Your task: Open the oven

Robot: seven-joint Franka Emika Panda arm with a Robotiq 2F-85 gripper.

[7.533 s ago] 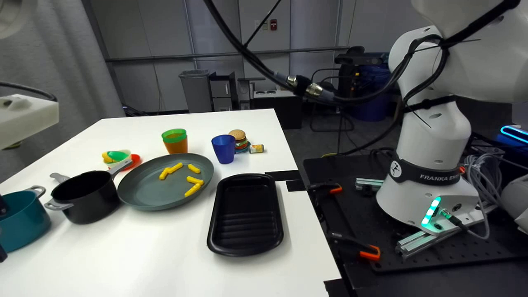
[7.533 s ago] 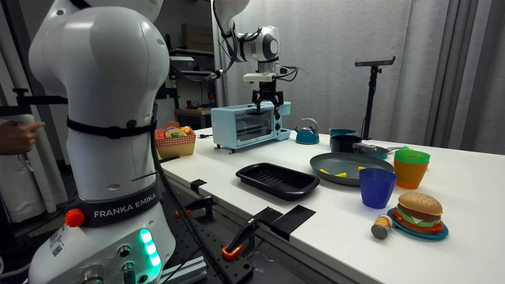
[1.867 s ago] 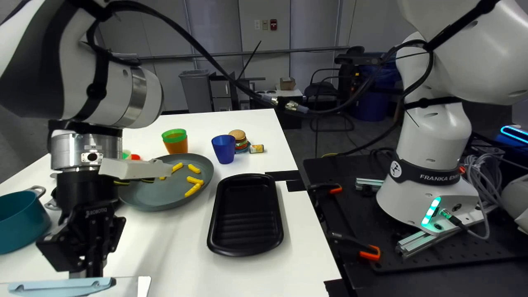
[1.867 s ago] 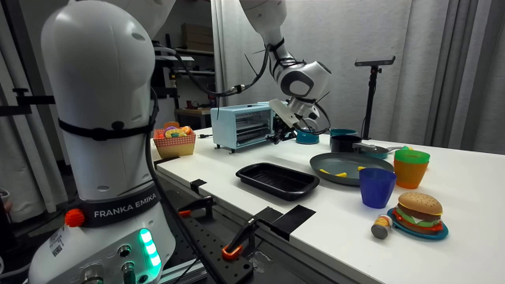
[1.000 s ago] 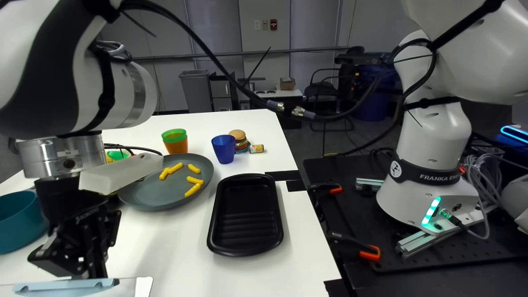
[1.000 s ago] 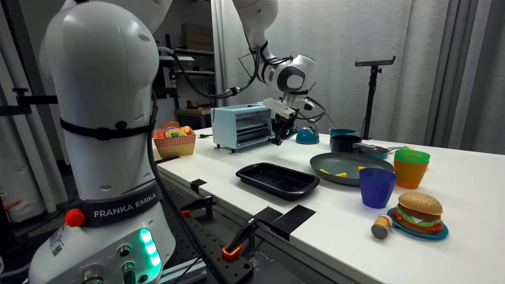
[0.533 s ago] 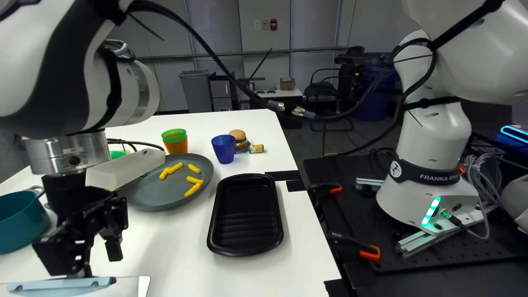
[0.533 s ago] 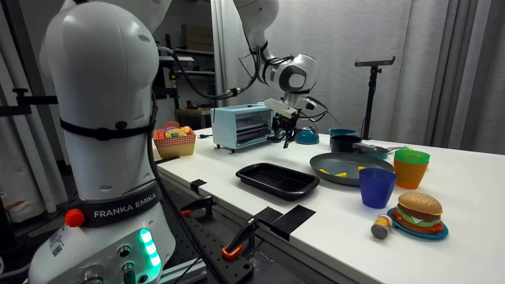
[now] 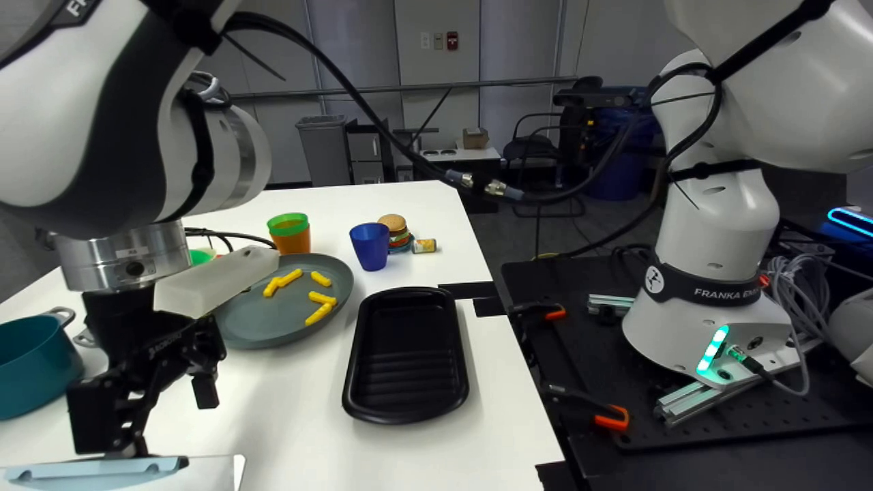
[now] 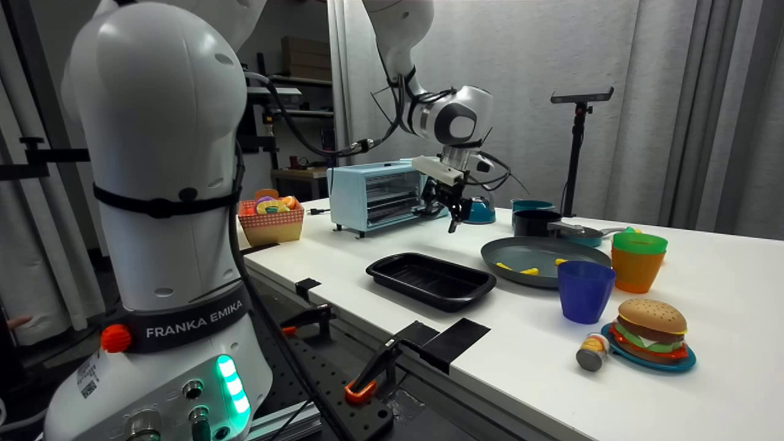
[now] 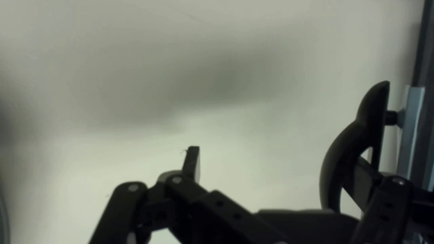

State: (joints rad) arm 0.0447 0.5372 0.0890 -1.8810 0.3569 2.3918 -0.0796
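The light-blue toaster oven (image 10: 349, 196) stands at the back of the table in an exterior view, its racks showing through the open front. Its door (image 9: 123, 470) is folded down; its pale panel and light-blue edge show at the bottom of an exterior view. In the wrist view, the black curved handle (image 11: 334, 159) and the door edge (image 11: 410, 135) are at the right. My gripper (image 11: 278, 159) is open, tilted, at the handle: one finger lies behind the handle bar, the other well apart from it. The gripper also shows in both exterior views (image 9: 170, 423) (image 10: 440, 217).
A black baking tray (image 9: 409, 354) and a grey frying pan (image 9: 273, 320) with yellow pieces lie near the gripper. A teal pot (image 9: 34, 368) and kettle (image 10: 481, 210) stand close by. A food basket (image 10: 272, 229), cups (image 10: 585, 294) and a toy burger (image 10: 652, 331) stand farther off.
Since the oldest frames, the oven door has swung from upright to folded down, and my gripper has lowered and tilted. Within the last second, the fingers have spread from closed at the handle to open.
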